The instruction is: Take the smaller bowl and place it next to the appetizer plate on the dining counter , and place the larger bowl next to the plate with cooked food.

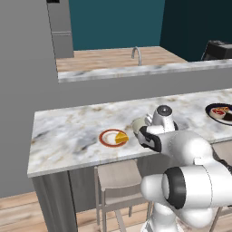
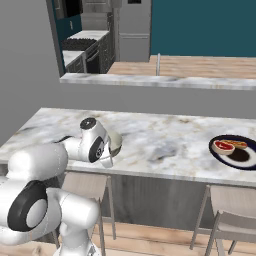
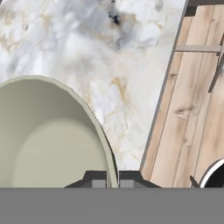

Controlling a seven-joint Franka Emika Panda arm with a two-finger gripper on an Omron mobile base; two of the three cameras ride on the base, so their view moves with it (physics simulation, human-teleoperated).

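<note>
My gripper (image 3: pixel 112 179) is shut on the rim of the smaller bowl (image 3: pixel 48 144), whose pale greenish-white inside faces the hand view. In the left base view the bowl (image 1: pixel 137 124) sits low over the dining counter (image 1: pixel 68 136), just right of the appetizer plate (image 1: pixel 114 137) with its yellow wedge. I cannot tell whether the bowl touches the slab. The hand hides most of the bowl (image 2: pixel 116 141) in the right base view. The plate with cooked food (image 2: pixel 235 151) lies far right on the counter (image 2: pixel 165 130). The larger bowl is out of view.
Stools (image 1: pixel 118 181) (image 2: pixel 227 220) stand under the counter's front edge. Behind a grey wall runs a second marble counter with a faucet (image 1: pixel 137 55). The counter's edge and the wooden floor (image 3: pixel 192 109) lie close to the bowl.
</note>
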